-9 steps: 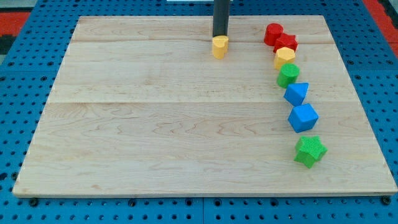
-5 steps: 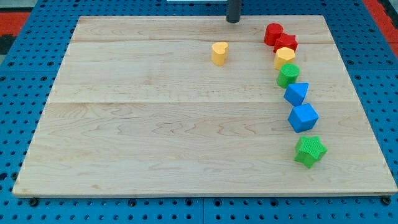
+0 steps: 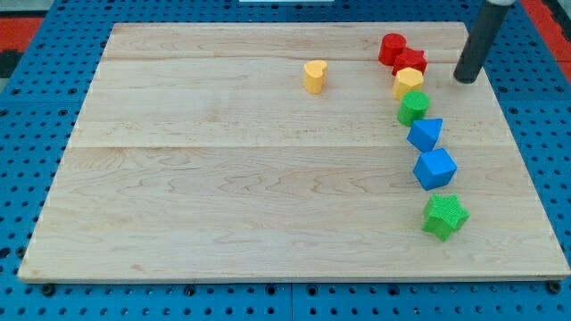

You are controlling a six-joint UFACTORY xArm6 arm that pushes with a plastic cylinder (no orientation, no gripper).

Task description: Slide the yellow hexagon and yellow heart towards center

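The yellow heart [image 3: 314, 76] lies on the wooden board near the view's top, a little right of the middle. The yellow hexagon [image 3: 409, 83] sits in a column of blocks at the view's right, touching a red star [image 3: 411, 61] above it and a green block [image 3: 413, 107] below it. My tip [image 3: 464, 78] is on the board to the right of the yellow hexagon, a clear gap away from it. It is far right of the yellow heart.
A red block [image 3: 391, 47] tops the column. Below the green block lie a blue block [image 3: 426, 134], a larger blue block [image 3: 434, 168] and a green star [image 3: 444, 217]. The board's right edge [image 3: 516, 143] is close behind my tip.
My tip left the yellow heart, went up to the board's top edge, then swung right and down beside the yellow hexagon. Only the yellow heart has moved, a little down the view.
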